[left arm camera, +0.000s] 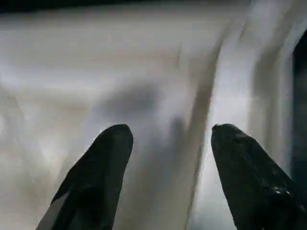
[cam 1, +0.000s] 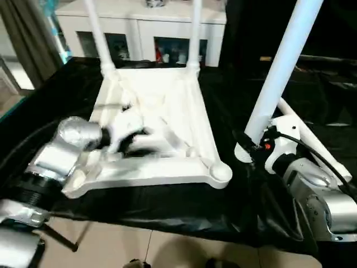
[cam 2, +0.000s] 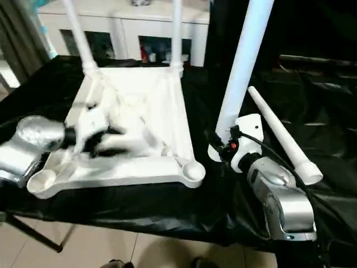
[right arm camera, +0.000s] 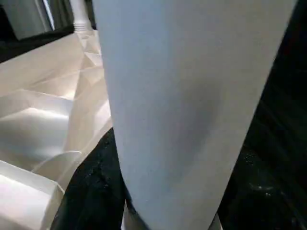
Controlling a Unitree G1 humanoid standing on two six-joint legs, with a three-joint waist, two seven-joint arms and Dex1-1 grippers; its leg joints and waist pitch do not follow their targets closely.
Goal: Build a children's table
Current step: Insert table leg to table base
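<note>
a: where's the table top (cam 1: 162,111)?

b: upside down on the black cloth (cam 1: 167,204), two legs (cam 1: 98,34) already standing in its far corners. a spare leg (cam 2: 281,137) lies beside it.

a: and the claws?

b: the right claw (cam 1: 249,146) is closed round a third leg (cam 1: 281,64), low near its thick end, holding it upright. the left claw (left arm camera: 165,143) hangs half open over the ribs, holding nothing.

a: handling?

b: light, stiff, smooth plastic, i'd guess; grip low so the leg doesn't swing.
</note>
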